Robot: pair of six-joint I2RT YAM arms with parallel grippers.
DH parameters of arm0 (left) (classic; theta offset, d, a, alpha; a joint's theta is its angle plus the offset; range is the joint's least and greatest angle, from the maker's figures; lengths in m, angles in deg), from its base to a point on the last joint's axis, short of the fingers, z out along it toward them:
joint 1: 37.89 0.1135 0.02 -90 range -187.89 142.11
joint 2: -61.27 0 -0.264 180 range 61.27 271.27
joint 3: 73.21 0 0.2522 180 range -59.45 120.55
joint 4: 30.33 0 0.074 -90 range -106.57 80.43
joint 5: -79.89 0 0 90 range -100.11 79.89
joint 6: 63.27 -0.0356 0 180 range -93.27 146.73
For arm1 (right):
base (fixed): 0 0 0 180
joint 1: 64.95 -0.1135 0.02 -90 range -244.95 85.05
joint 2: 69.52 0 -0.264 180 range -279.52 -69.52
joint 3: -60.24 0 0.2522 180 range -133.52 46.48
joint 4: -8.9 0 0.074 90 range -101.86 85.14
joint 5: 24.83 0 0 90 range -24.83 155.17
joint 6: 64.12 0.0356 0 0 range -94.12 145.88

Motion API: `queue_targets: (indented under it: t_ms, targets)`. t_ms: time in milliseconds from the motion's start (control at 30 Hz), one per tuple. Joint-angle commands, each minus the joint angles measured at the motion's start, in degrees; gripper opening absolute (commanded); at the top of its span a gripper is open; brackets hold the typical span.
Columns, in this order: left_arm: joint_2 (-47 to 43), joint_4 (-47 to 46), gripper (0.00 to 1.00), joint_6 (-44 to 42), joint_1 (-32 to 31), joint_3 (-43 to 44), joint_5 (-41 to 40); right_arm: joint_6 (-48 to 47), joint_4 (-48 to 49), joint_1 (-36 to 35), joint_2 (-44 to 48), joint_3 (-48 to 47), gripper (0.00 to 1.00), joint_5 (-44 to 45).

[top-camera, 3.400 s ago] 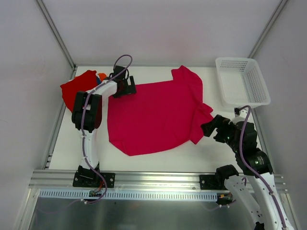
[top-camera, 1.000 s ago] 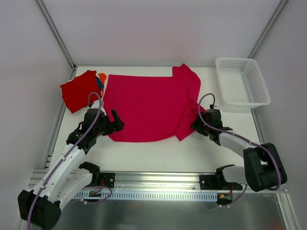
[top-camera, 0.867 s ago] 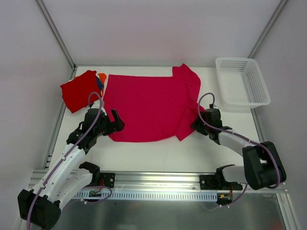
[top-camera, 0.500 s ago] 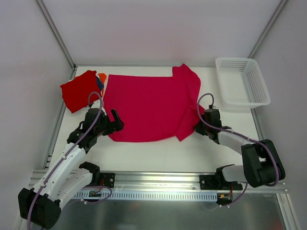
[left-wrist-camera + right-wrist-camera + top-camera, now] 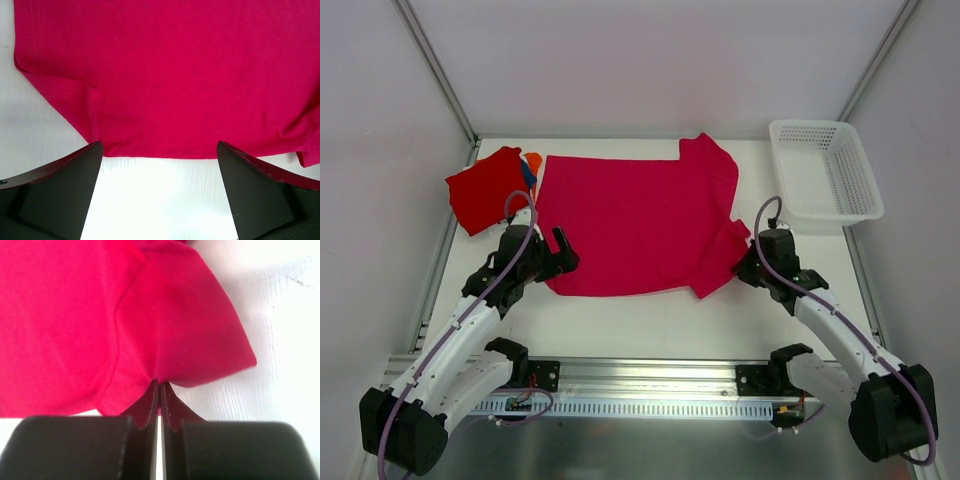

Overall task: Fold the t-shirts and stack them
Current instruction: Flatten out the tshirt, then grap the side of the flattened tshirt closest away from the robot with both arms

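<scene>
A magenta-pink t-shirt (image 5: 630,220) lies spread flat across the middle of the table. My right gripper (image 5: 744,270) is shut on the edge of its right sleeve; in the right wrist view the fingertips (image 5: 159,384) pinch a fold of the pink cloth (image 5: 75,315). My left gripper (image 5: 564,254) stands open at the shirt's near left corner, well above the table. In the left wrist view its jaws (image 5: 159,146) straddle bare table just short of the hem (image 5: 160,100). A folded red t-shirt (image 5: 485,188) lies at the far left, with orange (image 5: 534,159) and blue (image 5: 527,173) cloth peeking out beside it.
A white mesh basket (image 5: 825,170) stands at the far right corner of the table. Metal frame posts run up both back corners. A strip of bare white table (image 5: 650,320) lies between the shirt's near hem and the arm bases.
My right gripper has come down and shut on the sleeve. The left arm has risen and moved toward the near edge, staying open.
</scene>
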Motion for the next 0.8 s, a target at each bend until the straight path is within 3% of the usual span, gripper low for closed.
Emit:
queue_targets:
  t_ms: [0,233,300,333,367,400,433,767]
  targets:
    - [0.3,-1.72,0.99,0.29,-0.66,-0.9,-0.54,-1.03,-11.31,-1.2,5.26,-4.97,0.01,1.32]
    - [0.3,-2.33,0.99,0.38,-0.66,-1.69,-0.54,-0.07,-19.13,-2.79,13.87,-7.26,0.02,1.32]
    - [0.3,-2.51,0.99,0.47,-0.75,-2.05,-0.45,-0.07,-20.11,-2.96,15.54,-7.96,0.1,1.67]
    - [0.3,-2.51,0.99,0.47,-0.75,-2.13,-0.45,-0.07,-20.64,-3.14,15.99,-8.23,0.27,1.59]
    - [0.3,-2.6,0.99,0.38,-0.75,-2.22,-0.45,-0.07,-22.03,-3.14,16.34,-8.49,0.69,1.67]
    - [0.3,-2.51,0.99,0.47,-0.84,-2.31,-0.36,0.28,-22.92,-3.23,16.95,-9.02,0.96,1.76]
    - [0.3,-2.6,0.99,0.38,-0.84,-2.4,-0.45,0.46,-24.23,-3.49,17.22,-9.2,0.99,1.85]
    - [0.65,-3.04,0.99,0.82,-1.1,-3.01,-0.71,1.51,-28.9,-4.37,23.28,-4.9,1.0,5.11]
